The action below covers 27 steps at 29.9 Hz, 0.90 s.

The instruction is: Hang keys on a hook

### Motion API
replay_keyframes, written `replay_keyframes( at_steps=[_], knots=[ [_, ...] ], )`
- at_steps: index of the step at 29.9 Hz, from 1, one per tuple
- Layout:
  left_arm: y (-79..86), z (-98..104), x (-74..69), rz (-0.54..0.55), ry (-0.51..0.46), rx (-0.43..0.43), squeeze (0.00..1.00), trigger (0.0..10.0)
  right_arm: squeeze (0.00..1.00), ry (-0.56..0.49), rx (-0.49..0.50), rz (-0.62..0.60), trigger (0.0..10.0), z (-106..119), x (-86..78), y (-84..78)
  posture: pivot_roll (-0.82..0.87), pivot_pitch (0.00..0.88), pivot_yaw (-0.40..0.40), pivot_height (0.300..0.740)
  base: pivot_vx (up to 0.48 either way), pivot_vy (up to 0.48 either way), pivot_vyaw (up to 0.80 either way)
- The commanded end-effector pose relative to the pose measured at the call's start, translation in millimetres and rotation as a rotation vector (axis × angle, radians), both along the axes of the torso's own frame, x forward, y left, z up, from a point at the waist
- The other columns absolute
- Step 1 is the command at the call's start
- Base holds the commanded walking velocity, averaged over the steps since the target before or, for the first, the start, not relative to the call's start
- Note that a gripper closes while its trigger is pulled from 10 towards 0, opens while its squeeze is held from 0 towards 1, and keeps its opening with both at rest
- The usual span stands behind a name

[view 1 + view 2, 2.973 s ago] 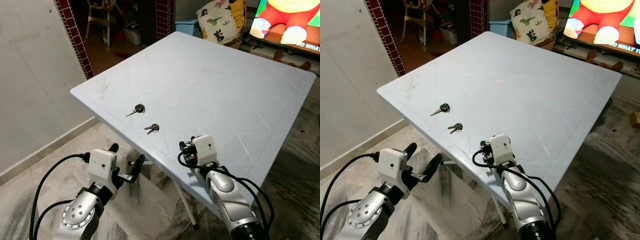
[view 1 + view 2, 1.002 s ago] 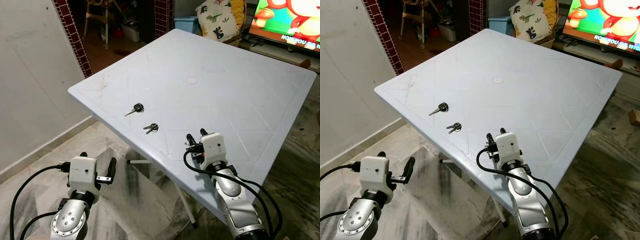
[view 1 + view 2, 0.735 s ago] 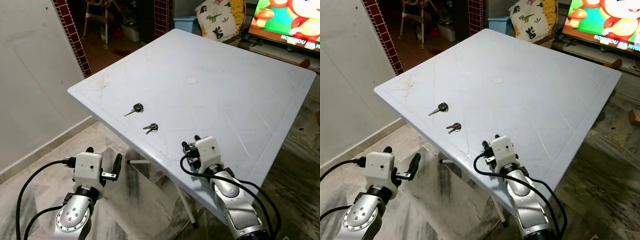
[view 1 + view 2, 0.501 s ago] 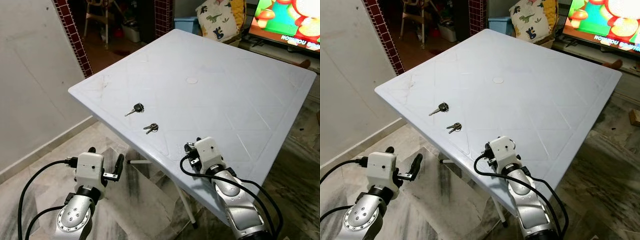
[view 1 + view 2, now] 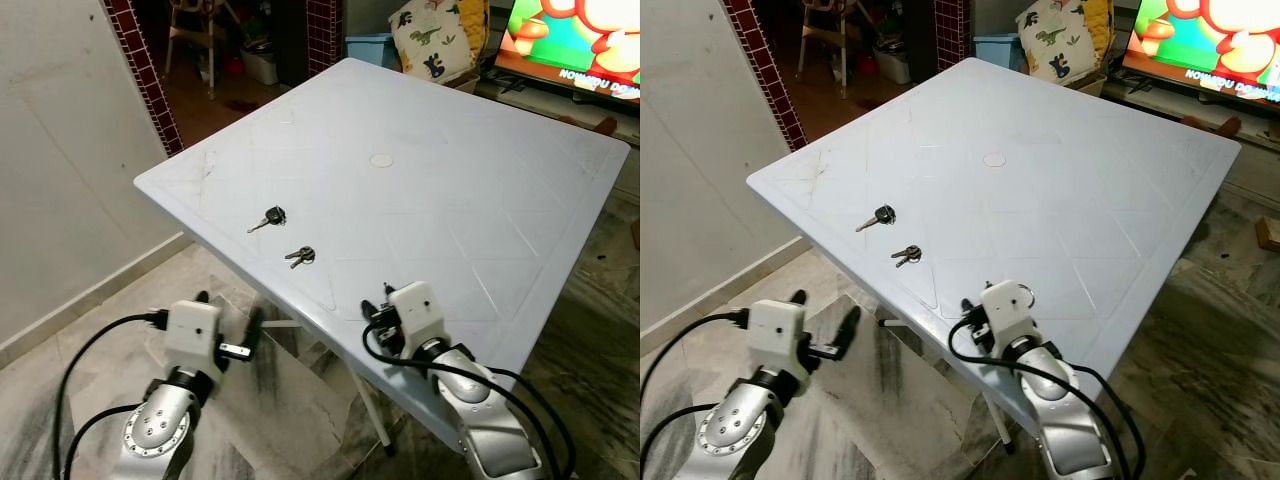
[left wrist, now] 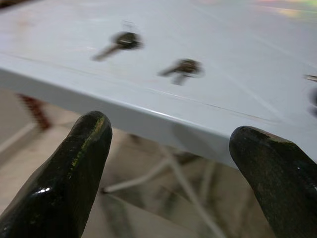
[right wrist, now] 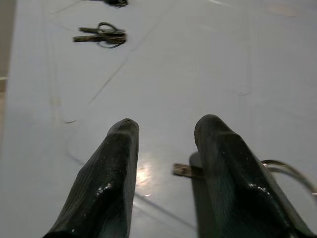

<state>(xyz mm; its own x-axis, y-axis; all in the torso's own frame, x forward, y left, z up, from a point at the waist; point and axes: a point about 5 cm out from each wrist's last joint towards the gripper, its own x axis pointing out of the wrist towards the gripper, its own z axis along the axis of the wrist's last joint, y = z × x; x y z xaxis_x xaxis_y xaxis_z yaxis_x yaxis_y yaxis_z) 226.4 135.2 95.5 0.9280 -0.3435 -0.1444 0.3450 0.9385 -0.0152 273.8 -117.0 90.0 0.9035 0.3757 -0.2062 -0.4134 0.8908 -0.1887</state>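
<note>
On the pale plastic table (image 5: 470,190), near its front-left edge, lie two sets of keys: a black-headed key (image 5: 271,216) farther off and a small bunch (image 5: 302,256) on a ring nearer me, close together but not touching. No hook to be made out.

My right gripper (image 7: 166,148) sits low over the tabletop at the near edge, fingers parted with nothing between them; a thin metal ring or wire lies just beside one finger (image 7: 233,163), what it is I cannot tell. My left gripper (image 6: 168,163) hangs slightly above and outside the table edge, spread wide, empty.

Judgement: keys are light, hard, flat, and likely to skate on this smooth surface. Best purchase is the ring or thick head, pinched from above.

Room: tabletop around the keys is bare. Edge is close, so a nudge could tip them to the floor.
</note>
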Motion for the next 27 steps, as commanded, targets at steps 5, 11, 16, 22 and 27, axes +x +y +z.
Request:
replay_keyframes(
  at_steps=[5,11,16,22,27],
  knots=[
    [-17.6,-4,-7.7,-0.174,0.046,-0.005,0.0,10.0,0.0,-0.094,-0.086,-0.215,10.0,18,5.9,-36.6,0.02,0.077,0.06,0.74,0.0,0.0,0.0],
    [-18.9,-4,-5.3,-0.185,0.046,-0.004,0.0,10.0,0.0,-0.074,-0.101,-0.303,10.0,15,4.7,-55.7,0.01,0.075,0.061,0.74,0.0,0.0,0.0],
    [-17.3,-3,-1.6,-0.179,0.041,0.001,0.0,10.0,0.0,-0.04,-0.057,-0.298,10.0,12,2.5,-51.3,0.0,0.073,0.062,0.74,0.0,0.0,-0.15],
    [-17.7,-4,-1.0,-0.179,0.038,0.007,0.0,10.0,0.0,-0.035,-0.027,-0.274,10.0,10,1.4,-44.2,0.0,0.072,0.063,0.74,0.0,0.0,-0.75],
    [-18.8,-5,-1.5,-0.18,0.05,0.013,0.0,10.0,0.0,-0.034,0.0,-0.235,10.0,14,2.6,-38.0,0.0,0.079,0.061,0.74,0.0,0.0,0.0]
  ],
)
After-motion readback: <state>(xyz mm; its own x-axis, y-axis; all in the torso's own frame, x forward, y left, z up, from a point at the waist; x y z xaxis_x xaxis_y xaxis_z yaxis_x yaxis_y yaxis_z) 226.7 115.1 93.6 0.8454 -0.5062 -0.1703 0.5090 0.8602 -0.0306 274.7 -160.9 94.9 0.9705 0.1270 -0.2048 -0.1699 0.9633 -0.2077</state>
